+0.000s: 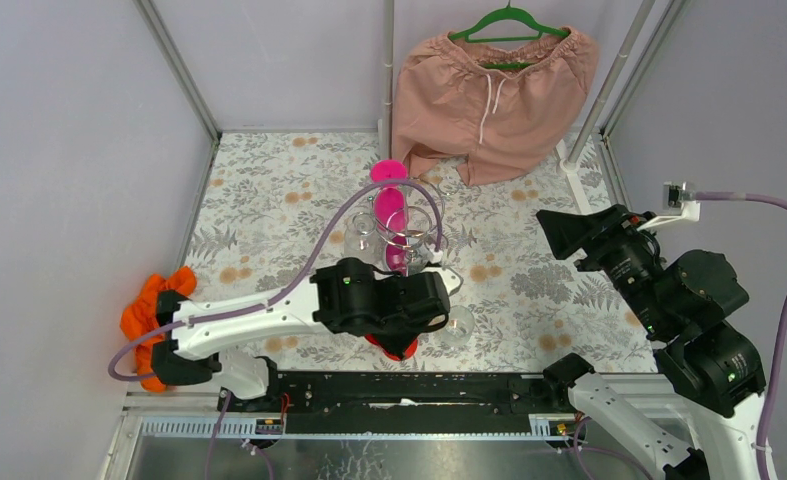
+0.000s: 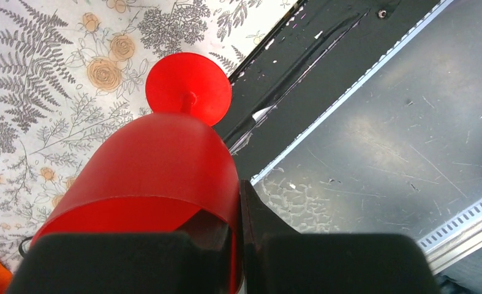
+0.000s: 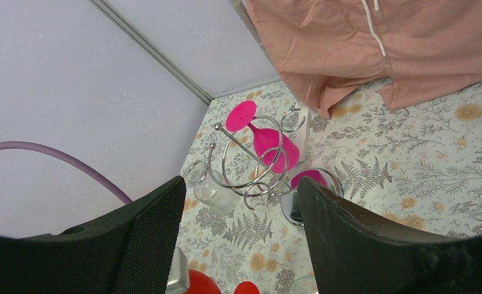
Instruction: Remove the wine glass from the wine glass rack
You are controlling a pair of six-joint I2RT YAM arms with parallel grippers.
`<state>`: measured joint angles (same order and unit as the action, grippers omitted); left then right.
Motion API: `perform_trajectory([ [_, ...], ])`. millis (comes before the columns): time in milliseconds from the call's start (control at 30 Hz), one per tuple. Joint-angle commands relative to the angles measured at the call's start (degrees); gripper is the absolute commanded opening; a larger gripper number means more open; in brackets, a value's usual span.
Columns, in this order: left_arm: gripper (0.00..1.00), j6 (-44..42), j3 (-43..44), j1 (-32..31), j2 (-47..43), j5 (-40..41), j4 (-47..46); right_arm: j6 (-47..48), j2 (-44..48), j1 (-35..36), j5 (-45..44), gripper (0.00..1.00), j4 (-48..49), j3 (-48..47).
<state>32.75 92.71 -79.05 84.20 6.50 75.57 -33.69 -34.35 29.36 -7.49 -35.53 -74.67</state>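
One red plastic wine glass (image 2: 158, 165) is off the shiny chrome wire rack (image 3: 244, 153) — its bowl wall pinched by the left gripper (image 2: 237, 245) near the front edge of the floral table (image 1: 269, 200), mostly hidden from overhead. The right gripper (image 3: 241, 196) gapes wide, empty.

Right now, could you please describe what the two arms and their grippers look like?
The left arm and right arm have white links and bulky black joint housings with small green lights. A lavender cable trails along each. The left gripper and right gripper are black with broad, blocky fingers; the right one's look finely textured inside.
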Motion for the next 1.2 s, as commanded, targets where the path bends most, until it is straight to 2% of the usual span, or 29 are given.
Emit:
perform_trajectory([
  [0, 0.0, -3.7, -1.3, 1.3, 1.8, -2.1, -4.6, 0.2, 0.5, 0.2, -0.3, 0.75, 0.5, 0.4],
  [333, 0.0, -8.2, -4.5, 7.5, 2.9, -5.3, -8.1, 0.6, 1.4, 0.2, -1.3, 0.75, -0.4, 0.7],
  [633, 0.0, -10.1, -6.5, 8.4, 5.9, -7.6, -9.3, 0.6, 2.2, 0.2, -1.7, 0.75, 0.0, 2.0],
  [1167, 0.0, -11.7, -8.1, 8.6, 9.5, -3.0, -11.2, 1.0, 3.3, 0.2, -2.4, 0.75, -0.4, 2.5],
])
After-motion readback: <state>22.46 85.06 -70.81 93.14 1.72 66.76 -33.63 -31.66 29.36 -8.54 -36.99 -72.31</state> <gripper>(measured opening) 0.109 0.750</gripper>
